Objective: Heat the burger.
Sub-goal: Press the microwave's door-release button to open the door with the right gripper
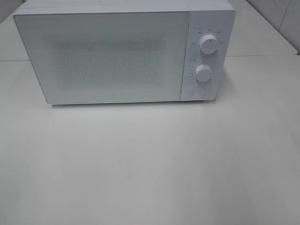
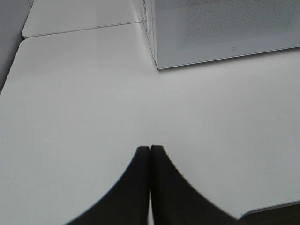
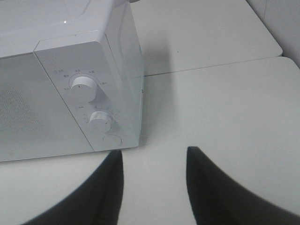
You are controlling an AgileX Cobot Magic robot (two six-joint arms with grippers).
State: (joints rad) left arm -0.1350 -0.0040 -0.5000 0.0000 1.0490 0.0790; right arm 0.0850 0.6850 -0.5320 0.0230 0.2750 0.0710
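Microwave point(image 1: 117, 51) sits at twelve o'clock on the table point(image 1: 150, 164), door point(image 1: 101, 56) shut flat. And the burger? Nowhere in sight, folks: not on the table, not in either wrist view. It may be behind that frosted door, but I cannot tell through it.

Left claw point(image 2: 150, 149) hangs over bare table, fingers pressed together, holding nothing. Right claw point(image 3: 153, 151) has its fingers spread with nothing between them. It faces the control strip at three o'clock on the microwave front: upper knob point(image 1: 207, 44), lower knob point(image 1: 203, 73), round button point(image 1: 198, 92) at six o'clock below them.

On handling, my read is that a burger is light, soft and loosely stacked. Pinch the bun hard and it squashes or the filling slides out. Grip low and gently across the sides, or better, lift whatever it rests on and keep it level.

If it's already inside, the knobs are the next call.
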